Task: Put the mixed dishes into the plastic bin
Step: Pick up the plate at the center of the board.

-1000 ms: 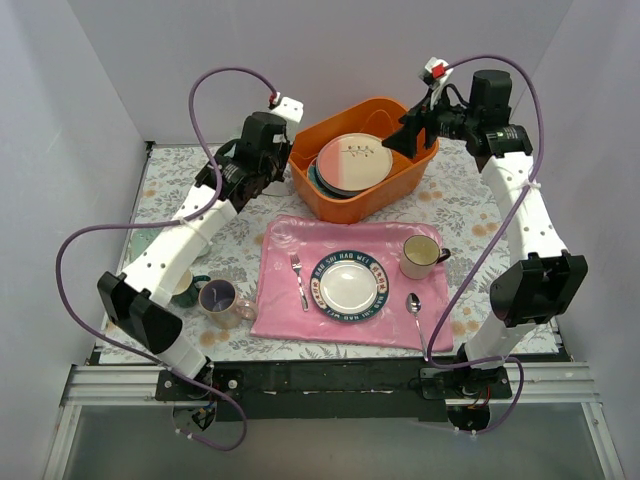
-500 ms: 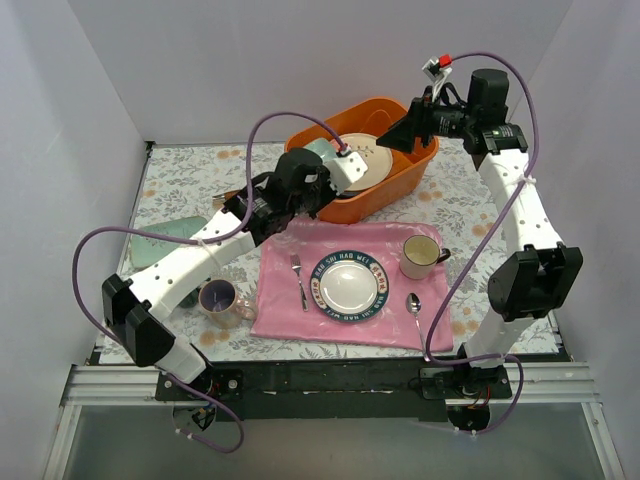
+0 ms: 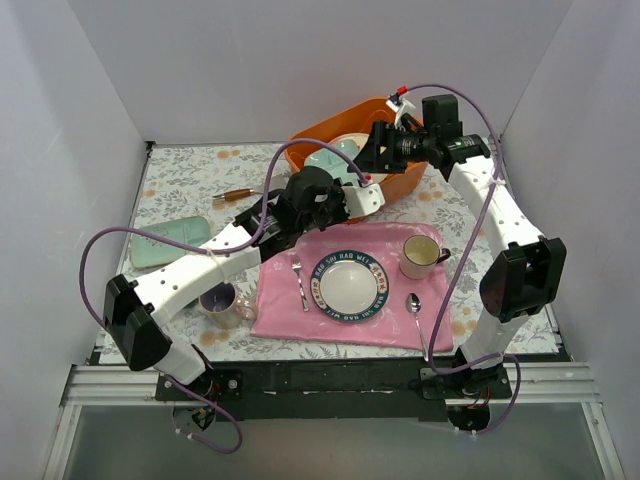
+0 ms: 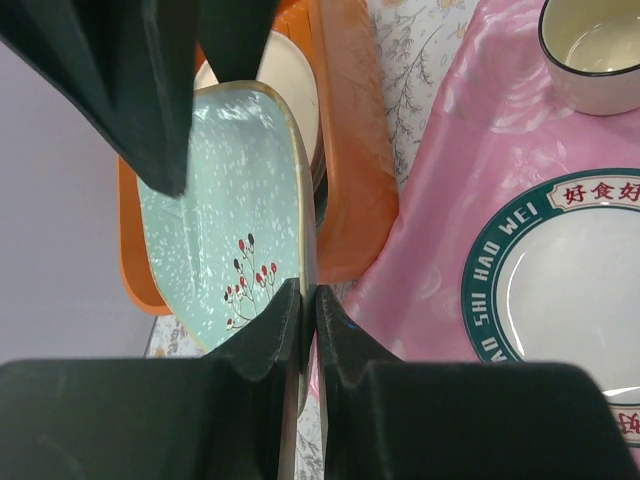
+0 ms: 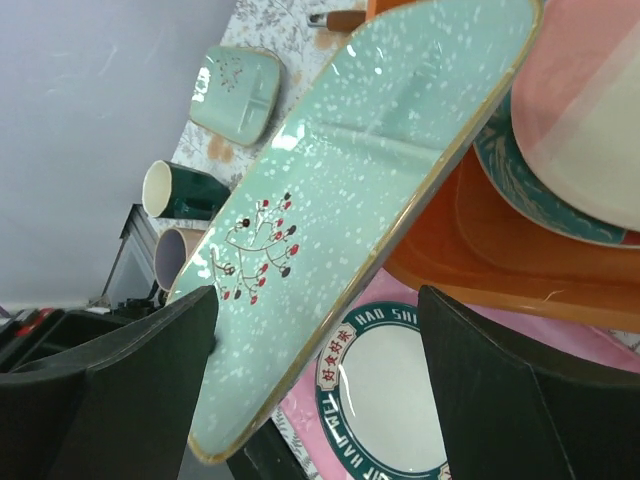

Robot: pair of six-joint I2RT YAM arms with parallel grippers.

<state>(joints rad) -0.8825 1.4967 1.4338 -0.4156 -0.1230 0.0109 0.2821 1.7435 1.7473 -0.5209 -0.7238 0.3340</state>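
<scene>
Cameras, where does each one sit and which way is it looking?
Top view: above and behind, looking down on the table; the left arm and right arm show whole.
Left wrist view: on the left arm, looking along the left claw, shut on the rim of the mint plate at the orange bin.
Right wrist view: on the right arm, looking across that plate through the open right claw.
Shared: both wrist views show the mint plate, the bin and the lettered plate.

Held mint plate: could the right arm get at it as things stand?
Probably yes. The right pincer is open with the mint plate just before its fingers, nothing between. The left pincer grips only one edge of it, over the bin.
</scene>
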